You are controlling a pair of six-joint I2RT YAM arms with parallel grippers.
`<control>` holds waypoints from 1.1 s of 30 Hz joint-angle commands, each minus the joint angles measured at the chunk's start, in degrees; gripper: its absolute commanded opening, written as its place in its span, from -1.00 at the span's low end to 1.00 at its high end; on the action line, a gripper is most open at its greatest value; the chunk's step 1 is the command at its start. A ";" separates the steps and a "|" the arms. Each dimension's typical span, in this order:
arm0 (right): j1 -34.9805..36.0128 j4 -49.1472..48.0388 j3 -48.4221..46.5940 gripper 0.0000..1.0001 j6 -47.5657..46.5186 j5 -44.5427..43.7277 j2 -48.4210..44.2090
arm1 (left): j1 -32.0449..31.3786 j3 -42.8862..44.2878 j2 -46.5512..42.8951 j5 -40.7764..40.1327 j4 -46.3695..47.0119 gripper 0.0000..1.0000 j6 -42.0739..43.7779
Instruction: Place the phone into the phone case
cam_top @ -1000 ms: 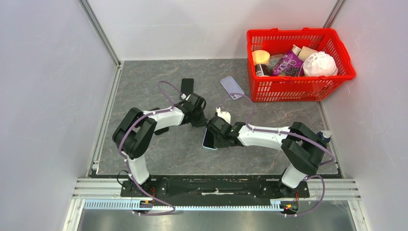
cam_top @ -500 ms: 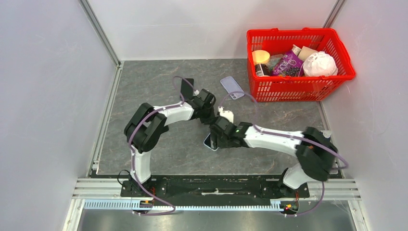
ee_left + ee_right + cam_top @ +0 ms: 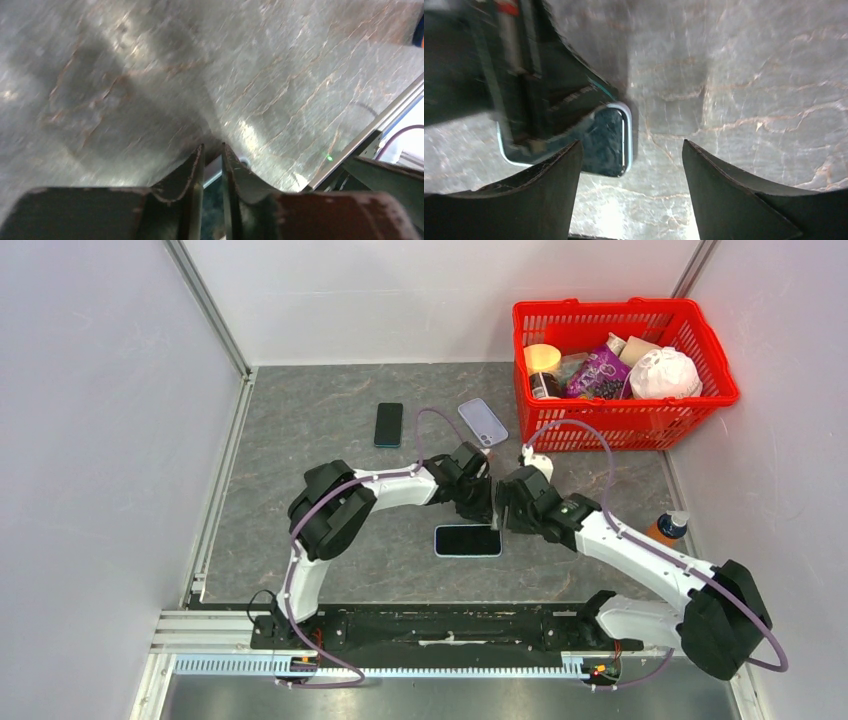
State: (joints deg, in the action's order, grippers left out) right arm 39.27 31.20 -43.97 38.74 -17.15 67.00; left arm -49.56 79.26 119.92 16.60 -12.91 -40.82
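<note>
Phones number two on the bench (image 3: 290, 450) in the top view. One dark phone (image 3: 388, 424) lies toward the far left. One pale-rimmed phone (image 3: 468, 540) lies flat, screen up and crosswise, near the middle and closer to the front edge. One lavender phone case (image 3: 483, 421) lies near the far edge, just left of the one red basket (image 3: 600, 430) and apart from both phones. The basket fills the far right corner. In it are a yellow-lidded tin (image 3: 542, 360), a purple packet (image 3: 598, 372) and a white bundle (image 3: 664, 372), with a few other things behind them. One orange bottle (image 3: 668, 528) stands at the right edge. Two arms meet over the middle. The left arm (image 3: 400, 485) and the right arm (image 3: 620, 545) both have their jaws just above the right end of the pale-rimmed phone, tips close to one another.

From the left wrist, two dark fingers (image 3: 192, 170) stand almost pressed together, with one slim slot between them. A sliver of pale rim and dark glass shows in that slot. The left jaws do not pinch the phone there. The veined bench beyond is blurred.

From the right wrist, two fingers (image 3: 549, 195) are spread wide and hold nothing. One rounded corner of the pale-rimmed phone lies on the bench between them. The left jaws, blurred, sit over the phone on its left side.
</note>
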 commanded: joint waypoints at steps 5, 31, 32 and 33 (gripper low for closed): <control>0.36 -7.26 7.81 0.39 -1.49 11.48 -0.84 | 2.80 -5.79 -11.98 -6.20 -1.72 -0.20 2.15; 5.34 -12.43 10.08 -0.10 2.64 16.54 14.99 | -2.95 -21.35 -18.51 -4.41 -0.46 -0.50 0.78; 6.16 -12.82 10.00 -0.11 3.29 16.39 15.81 | -3.12 -21.34 -18.01 -4.55 -0.39 -0.52 0.52; 7.18 -13.33 9.78 -0.13 4.05 16.29 17.12 | -3.26 -21.47 -17.34 -4.59 -0.32 -0.55 0.11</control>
State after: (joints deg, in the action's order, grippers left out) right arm 41.54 21.02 -36.05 39.86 -3.44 76.75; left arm -51.92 57.58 99.96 11.35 -15.09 -39.24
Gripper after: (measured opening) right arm 0.495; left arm 0.247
